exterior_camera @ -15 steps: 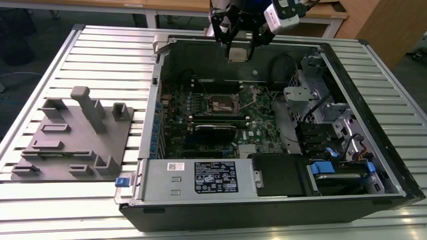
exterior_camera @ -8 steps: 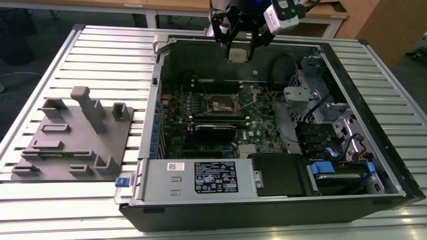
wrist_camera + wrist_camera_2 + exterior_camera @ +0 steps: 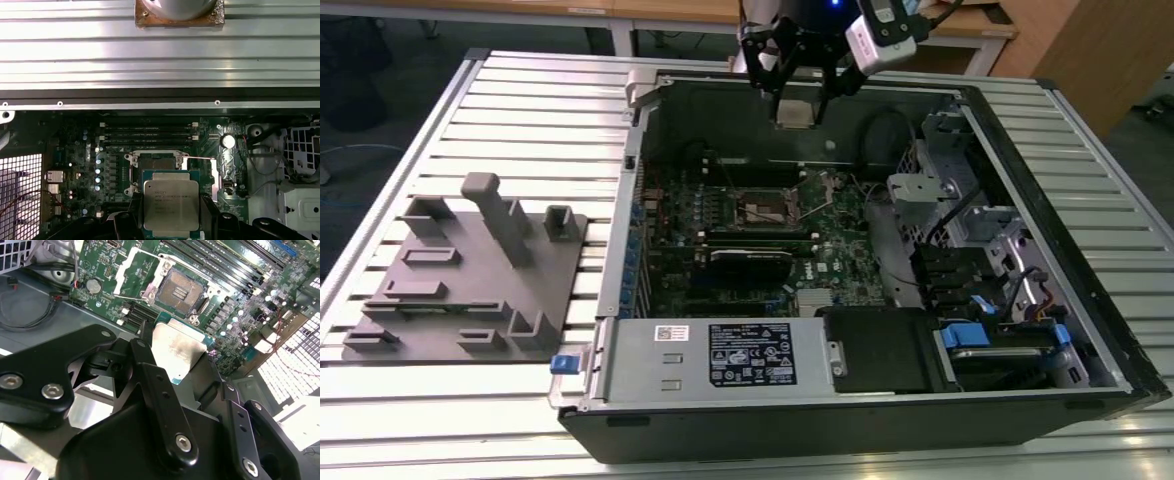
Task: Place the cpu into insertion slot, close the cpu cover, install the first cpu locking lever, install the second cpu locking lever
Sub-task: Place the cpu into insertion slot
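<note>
My gripper (image 3: 795, 104) hangs over the far wall of the open computer case, shut on the cpu (image 3: 794, 113), a small flat square chip with a dull silver top. Both wrist views show the cpu (image 3: 179, 351) (image 3: 171, 204) pinched edge to edge between the black fingers (image 3: 150, 371). On the green motherboard, the insertion slot (image 3: 767, 208) (image 3: 180, 290) (image 3: 152, 163) lies uncovered, its dark centre bare. The cpu cover (image 3: 125, 270) is swung open beside it. The chip is above the slot and short of it, nearer the case's far wall.
A power supply box (image 3: 720, 355) with a white label fills the case's near edge. Drive cages and cables (image 3: 974, 250) crowd the exterior view's right side. Long black memory slots (image 3: 147, 131) run beside the socket. A grey fixture (image 3: 467, 270) stands on the slatted table at the exterior view's left.
</note>
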Available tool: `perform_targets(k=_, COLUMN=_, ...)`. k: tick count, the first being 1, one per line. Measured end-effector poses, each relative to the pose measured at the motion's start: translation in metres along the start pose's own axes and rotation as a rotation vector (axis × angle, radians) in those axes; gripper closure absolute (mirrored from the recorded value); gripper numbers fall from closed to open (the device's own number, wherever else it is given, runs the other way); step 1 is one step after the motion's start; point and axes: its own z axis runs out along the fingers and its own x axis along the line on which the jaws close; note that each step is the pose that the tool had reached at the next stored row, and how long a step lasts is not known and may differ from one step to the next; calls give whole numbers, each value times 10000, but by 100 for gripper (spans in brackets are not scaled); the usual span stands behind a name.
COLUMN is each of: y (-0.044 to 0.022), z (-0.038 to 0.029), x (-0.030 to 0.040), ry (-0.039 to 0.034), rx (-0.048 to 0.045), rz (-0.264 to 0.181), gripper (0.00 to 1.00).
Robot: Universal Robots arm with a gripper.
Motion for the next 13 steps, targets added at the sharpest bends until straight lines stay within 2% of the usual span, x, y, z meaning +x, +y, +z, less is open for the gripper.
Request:
perform_targets(k=4, y=-4, z=45, x=-1, ry=1, rx=1, rz=0, gripper=46)
perform_targets(k=13, y=-9, z=98, x=-2, ry=1, rx=2, rz=0, gripper=46)
